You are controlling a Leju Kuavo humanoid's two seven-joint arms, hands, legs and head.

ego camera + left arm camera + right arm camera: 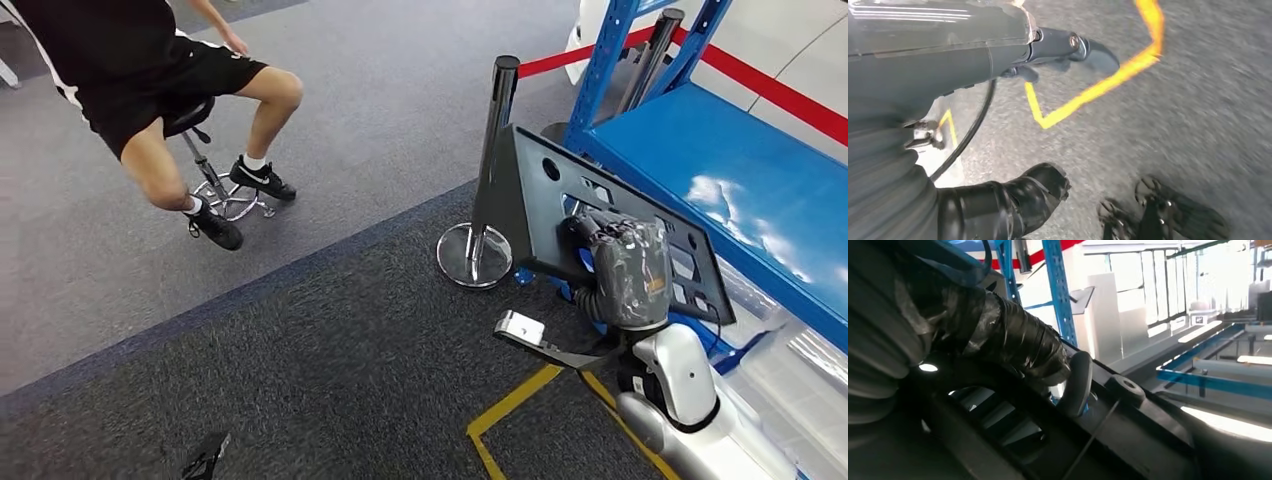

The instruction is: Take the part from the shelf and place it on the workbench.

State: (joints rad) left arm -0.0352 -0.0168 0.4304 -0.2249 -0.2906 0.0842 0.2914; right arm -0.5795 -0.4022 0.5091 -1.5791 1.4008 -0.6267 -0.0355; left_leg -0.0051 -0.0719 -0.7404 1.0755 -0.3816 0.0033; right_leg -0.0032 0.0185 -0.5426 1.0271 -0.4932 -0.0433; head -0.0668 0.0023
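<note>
The part (pixel 535 195) is a flat dark panel with several cut-outs, held tilted above the floor beside the blue shelf (pixel 740 180). My right hand (pixel 628 268) grips it through a cut-out near its lower edge. In the right wrist view, the tape-wrapped thumb (pixel 1018 347) and a dark finger (pixel 1075 385) clamp the edge of the part (pixel 1133 435). In the left wrist view, my left hand (pixel 948 65) hangs over the carpet with its fingers (pixel 1083 47) apart and nothing in them.
A chrome-based stanchion (pixel 488 170) with a red belt stands just left of the part. A person (pixel 150 80) sits on a stool at the far left. Yellow tape (pixel 515 402) marks the dark carpet near my feet. Clear bins (pixel 790 350) sit under the shelf.
</note>
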